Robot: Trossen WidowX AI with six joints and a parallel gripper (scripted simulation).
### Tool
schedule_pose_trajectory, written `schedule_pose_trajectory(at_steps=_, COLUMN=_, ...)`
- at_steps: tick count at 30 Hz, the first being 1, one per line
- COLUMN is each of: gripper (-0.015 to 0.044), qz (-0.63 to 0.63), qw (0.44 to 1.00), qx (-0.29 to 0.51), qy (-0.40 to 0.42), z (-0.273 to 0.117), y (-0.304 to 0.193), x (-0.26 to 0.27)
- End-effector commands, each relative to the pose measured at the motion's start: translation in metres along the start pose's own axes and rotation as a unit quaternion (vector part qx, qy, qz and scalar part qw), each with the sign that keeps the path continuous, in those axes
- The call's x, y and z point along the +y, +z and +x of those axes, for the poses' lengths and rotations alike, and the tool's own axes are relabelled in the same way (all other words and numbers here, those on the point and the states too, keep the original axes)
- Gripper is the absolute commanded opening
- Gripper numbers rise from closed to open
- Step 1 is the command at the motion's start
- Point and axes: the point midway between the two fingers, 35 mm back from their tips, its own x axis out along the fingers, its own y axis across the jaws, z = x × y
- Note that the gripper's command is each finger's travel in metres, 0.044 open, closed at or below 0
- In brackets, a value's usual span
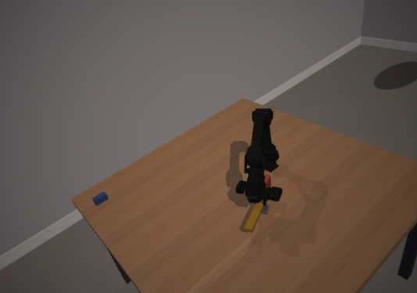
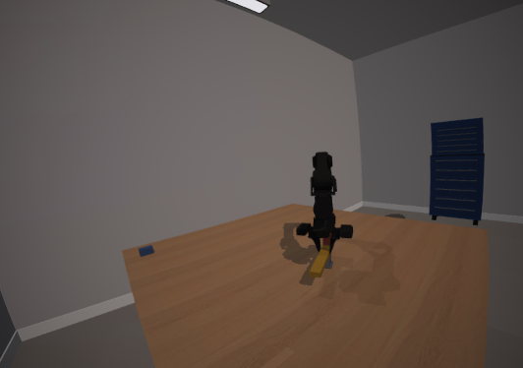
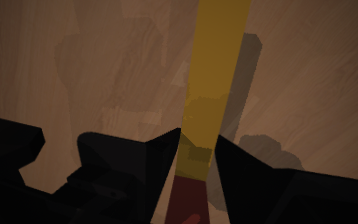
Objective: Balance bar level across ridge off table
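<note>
Pale brown wood grain runs across the table's surface (image 1: 178, 172) (image 2: 223, 276), which stands on dark legs. A small blue block (image 1: 100, 198) (image 2: 145, 251) lies near one corner, well apart from the black robot arm (image 1: 262, 137) (image 2: 322, 204). Beyond are plain grey walls with pale skirting, a tall dark-blue cabinet (image 2: 456, 182) with thin light lines across its front, and a lit white ceiling panel (image 2: 249, 5). The slim rectangular bar (image 1: 254, 218) (image 2: 319, 262) (image 3: 216, 60) is matt yellow along one part and red along the other. It lies over the small grey ridge (image 1: 265, 209) (image 2: 329, 265), its yellow end raised above the wood; whether it is quite level cannot be told. The jaws (image 1: 259, 202) (image 2: 325, 250) stand partly open around its yellow part near the colour change, one finger either side, clamping it.
</note>
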Motion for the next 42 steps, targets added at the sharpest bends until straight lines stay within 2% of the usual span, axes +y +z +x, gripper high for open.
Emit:
schedule_pose_trajectory(at_steps=1, gripper=0.0172, qz=0.000, qw=1.000, qx=0.000, qy=0.000, z=0.000, y=0.000, x=0.000)
schedule_pose_trajectory(at_steps=22, gripper=0.0185, qz=0.000, qw=1.000, qx=0.000, qy=0.000, z=0.000, y=0.000, x=0.000)
schedule_pose_trajectory(at_steps=32, gripper=0.0440, qz=0.000, qw=1.000, qx=0.000, qy=0.000, z=0.000, y=0.000, x=0.000)
schedule_pose_trajectory(at_steps=36, gripper=0.0440, qz=0.000, qw=1.000, qx=0.000, qy=0.000, z=-0.007, y=0.001, x=0.000)
schedule_pose_trajectory(at_steps=42, gripper=0.0440, qz=0.000, qw=1.000, qx=0.000, qy=0.000, z=-0.073, y=0.004, x=0.001)
